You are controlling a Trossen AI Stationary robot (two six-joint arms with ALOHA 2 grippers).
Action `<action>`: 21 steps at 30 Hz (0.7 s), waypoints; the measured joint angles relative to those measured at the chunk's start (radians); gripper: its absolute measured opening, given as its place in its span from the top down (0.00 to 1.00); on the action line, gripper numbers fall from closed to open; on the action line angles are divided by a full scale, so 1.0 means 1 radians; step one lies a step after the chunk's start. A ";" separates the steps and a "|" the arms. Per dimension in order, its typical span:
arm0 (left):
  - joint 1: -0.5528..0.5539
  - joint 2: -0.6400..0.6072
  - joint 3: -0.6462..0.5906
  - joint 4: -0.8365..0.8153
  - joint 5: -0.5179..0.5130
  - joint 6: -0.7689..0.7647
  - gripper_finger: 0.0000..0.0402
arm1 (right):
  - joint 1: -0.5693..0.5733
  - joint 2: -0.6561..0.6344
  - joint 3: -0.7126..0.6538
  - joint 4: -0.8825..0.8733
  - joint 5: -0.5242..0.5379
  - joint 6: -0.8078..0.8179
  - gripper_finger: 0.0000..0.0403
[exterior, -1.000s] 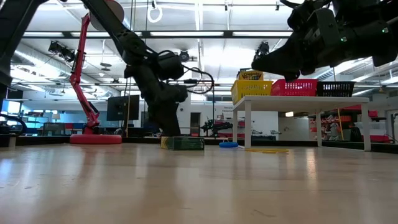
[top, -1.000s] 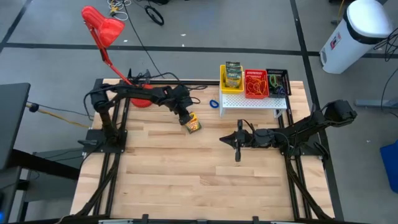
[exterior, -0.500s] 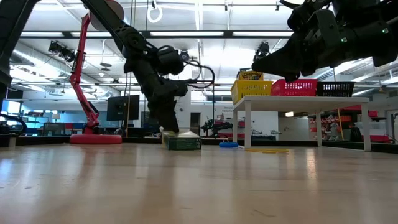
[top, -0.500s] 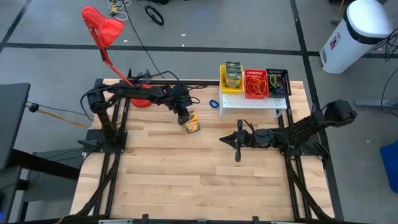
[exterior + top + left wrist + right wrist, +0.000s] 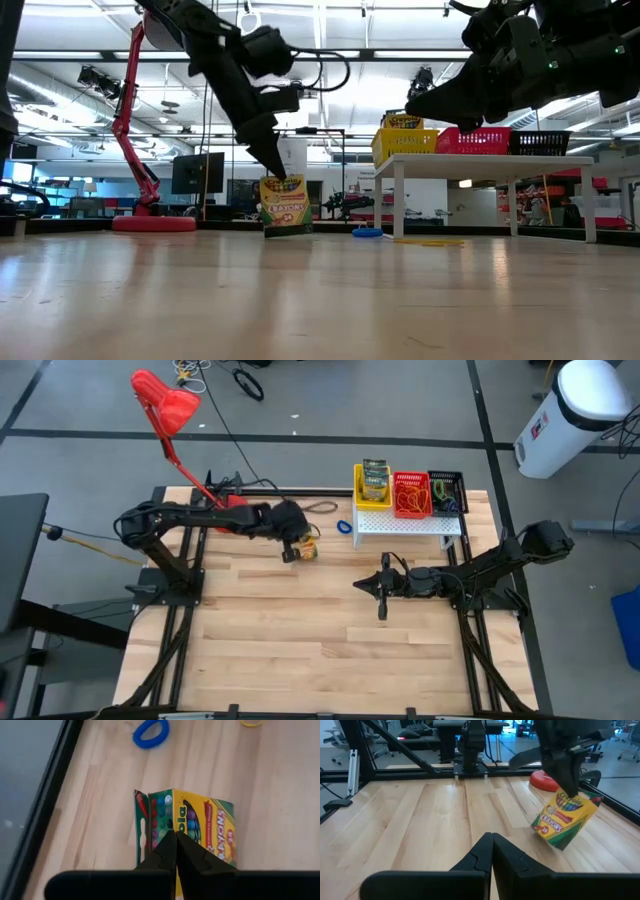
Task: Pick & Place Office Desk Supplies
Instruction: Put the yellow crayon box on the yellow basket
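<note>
My left tool (image 5: 281, 178) is clamped on the top edge of a crayon box (image 5: 285, 205), holding it tilted near the bench's (image 5: 300, 640) far edge, apparently just clear of the wood. A blue rubber band (image 5: 151, 732) lies nearby. My right tool (image 5: 380, 600) hangs closed and empty over mid-bench. The yellow basket (image 5: 373, 490) holds another box.

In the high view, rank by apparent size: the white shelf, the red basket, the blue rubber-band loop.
1. white shelf
2. red basket
3. blue rubber-band loop, clearly smallest
</note>
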 joint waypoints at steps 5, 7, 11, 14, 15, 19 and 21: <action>-0.114 -0.001 0.000 0.002 -0.138 0.044 0.99 | 0.000 0.000 0.000 0.000 0.000 0.000 0.97; -0.155 -0.001 0.000 0.010 -0.206 0.054 0.99 | 0.000 0.000 0.000 0.000 0.000 0.000 0.97; -0.219 -0.001 0.000 0.016 -0.333 0.056 0.99 | 0.000 0.000 0.000 -0.001 0.000 0.000 0.97; -0.256 0.001 0.000 0.021 -0.417 0.058 0.99 | 0.000 0.000 0.000 -0.001 0.000 0.000 0.97; -0.266 0.003 0.000 0.028 -0.447 0.057 0.99 | 0.000 0.000 0.000 -0.001 0.000 0.000 0.97; -0.311 0.004 0.000 0.029 -0.544 0.054 0.99 | 0.000 0.000 0.000 0.000 0.000 -0.001 0.97; -0.334 0.004 0.000 0.031 -0.580 0.054 0.99 | 0.000 0.000 0.000 0.000 0.000 0.000 0.97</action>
